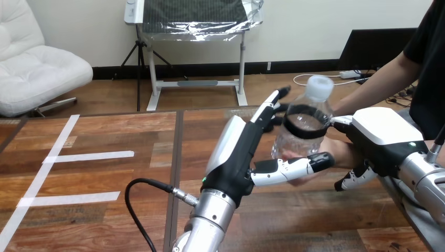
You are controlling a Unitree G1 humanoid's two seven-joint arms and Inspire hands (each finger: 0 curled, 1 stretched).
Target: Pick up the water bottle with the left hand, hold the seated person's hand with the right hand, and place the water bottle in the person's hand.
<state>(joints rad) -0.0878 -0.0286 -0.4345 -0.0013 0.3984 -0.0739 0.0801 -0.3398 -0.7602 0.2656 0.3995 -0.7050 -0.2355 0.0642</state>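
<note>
Over wooden table [105, 220], caught the handover nearly done, water bottle [304, 123] resting in person's hand [302, 180], left hand [236, 152] straight-fingered against it, right hand [380, 134] curled round the wrist [340, 152], probably needed left eased clear next.

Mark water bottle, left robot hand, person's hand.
water bottle [295, 140]: head view, clear body under black band
left robot hand [240, 155]: head view, palm
person's hand [337, 149]: head view, part beside bottle

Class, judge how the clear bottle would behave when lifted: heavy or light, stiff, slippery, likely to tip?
The bottle looks clear right through, so it is probably empty and light. Its plastic wall may dent under a tight squeeze. Tall, narrow and smooth, it could tip or slip in the person's hand at its base.
</note>
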